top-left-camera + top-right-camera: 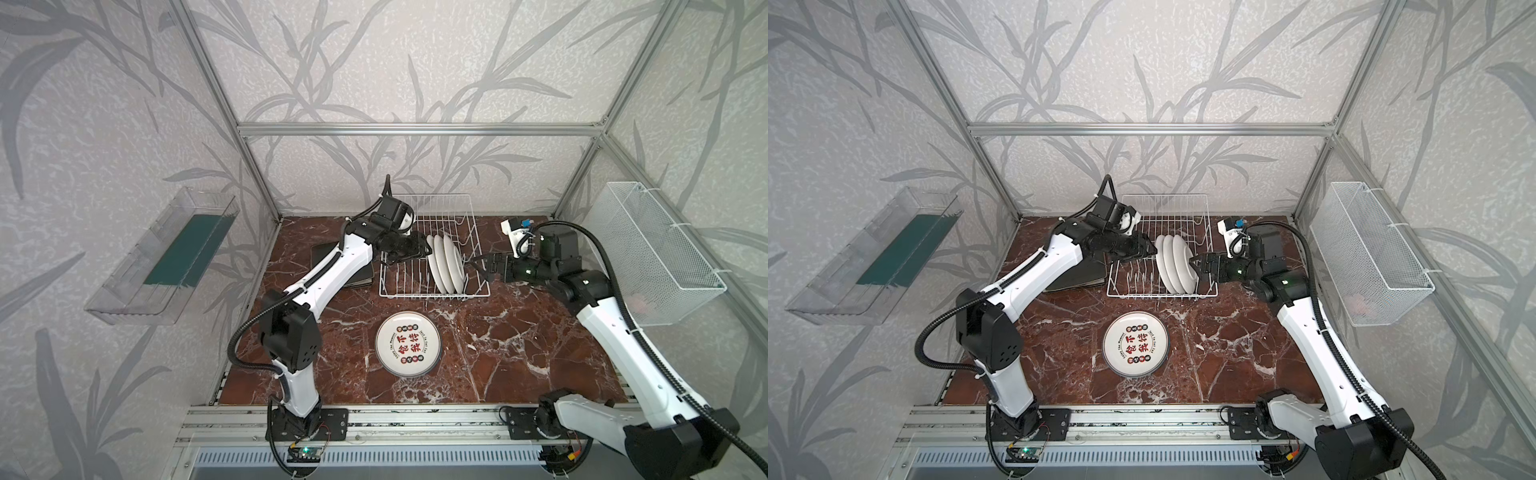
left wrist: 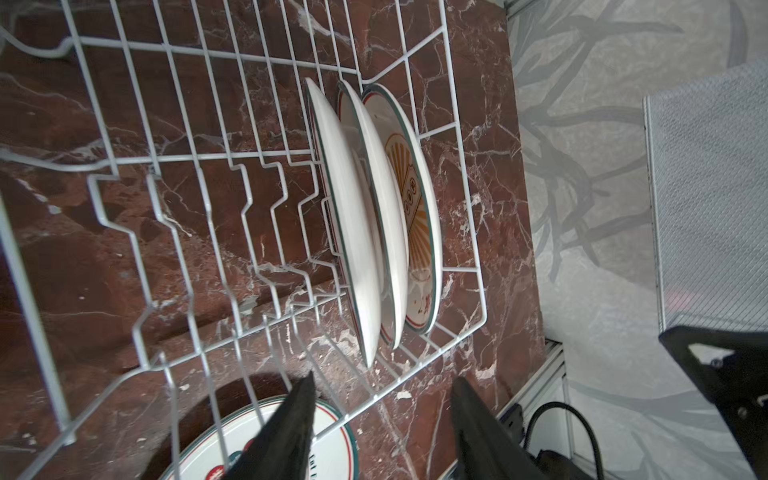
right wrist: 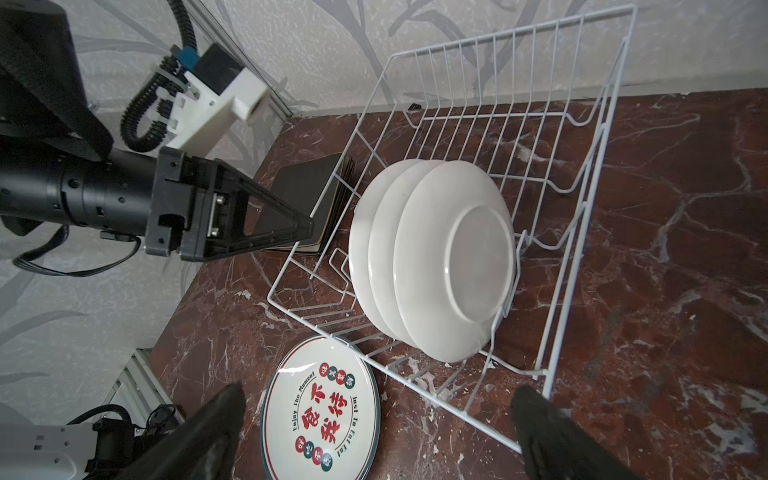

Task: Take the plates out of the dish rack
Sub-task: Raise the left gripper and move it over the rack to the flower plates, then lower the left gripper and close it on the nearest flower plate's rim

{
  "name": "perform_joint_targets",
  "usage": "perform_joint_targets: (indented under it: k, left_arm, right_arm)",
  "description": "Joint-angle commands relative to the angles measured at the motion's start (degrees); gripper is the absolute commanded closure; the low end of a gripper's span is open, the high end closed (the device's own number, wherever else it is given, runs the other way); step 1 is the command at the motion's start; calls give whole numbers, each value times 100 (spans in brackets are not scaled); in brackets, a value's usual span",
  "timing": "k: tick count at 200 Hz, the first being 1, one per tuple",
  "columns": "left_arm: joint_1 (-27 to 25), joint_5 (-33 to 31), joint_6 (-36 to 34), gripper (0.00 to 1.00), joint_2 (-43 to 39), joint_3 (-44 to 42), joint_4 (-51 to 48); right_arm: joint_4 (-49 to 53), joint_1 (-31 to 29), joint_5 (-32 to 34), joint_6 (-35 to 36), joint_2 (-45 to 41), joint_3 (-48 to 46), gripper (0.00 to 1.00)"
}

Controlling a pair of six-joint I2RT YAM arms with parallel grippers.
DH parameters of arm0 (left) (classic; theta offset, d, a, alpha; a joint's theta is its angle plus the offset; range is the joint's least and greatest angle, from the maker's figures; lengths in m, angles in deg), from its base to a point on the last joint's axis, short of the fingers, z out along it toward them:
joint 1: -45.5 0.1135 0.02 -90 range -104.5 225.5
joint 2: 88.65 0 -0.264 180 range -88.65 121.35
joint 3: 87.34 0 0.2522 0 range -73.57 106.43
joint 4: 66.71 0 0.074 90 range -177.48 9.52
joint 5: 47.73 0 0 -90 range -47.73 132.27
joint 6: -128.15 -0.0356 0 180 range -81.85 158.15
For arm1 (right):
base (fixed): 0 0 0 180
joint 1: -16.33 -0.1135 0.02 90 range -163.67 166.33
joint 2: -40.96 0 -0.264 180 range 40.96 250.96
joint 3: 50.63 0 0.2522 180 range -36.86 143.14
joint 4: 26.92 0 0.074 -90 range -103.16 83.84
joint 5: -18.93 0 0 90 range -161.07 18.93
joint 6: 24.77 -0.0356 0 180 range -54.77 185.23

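Three plates (image 1: pixel 446 264) at edge of rack (image 1: pixel 407 295)

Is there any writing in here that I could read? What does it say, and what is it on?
"Enjoy The Moment": along one side of the flat-lying round plate.
"Just To Eat Eat": the opposite side of that plate.
"不", "待", "我" and what looks like "食": large characters at its centre.
Small characters in its coloured dots: too small to read.
Orange print on one racked plate, left wrist view: too blurred to read.
Nothing else is legible.
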Motion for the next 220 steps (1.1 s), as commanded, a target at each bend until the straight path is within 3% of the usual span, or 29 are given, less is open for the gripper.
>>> perform_joint_targets:
  k: [1,38,124,220]
  left_arm:
    - [13,-32,89,56,205,224,-163]
    - [16,70,214,65,395,218,39]
    - [-14,298,556,66,575,87,493]
    - [-74,425,847,79,934,281,539]
  right_arm:
    - [102,46,22,36,-173,-103,1]
    - [141,84,-110,27,-197,-94,1]
    - [133,117,-219,-17,-230,-103,1]
    - [62,125,-212,66,-233,-140,1]
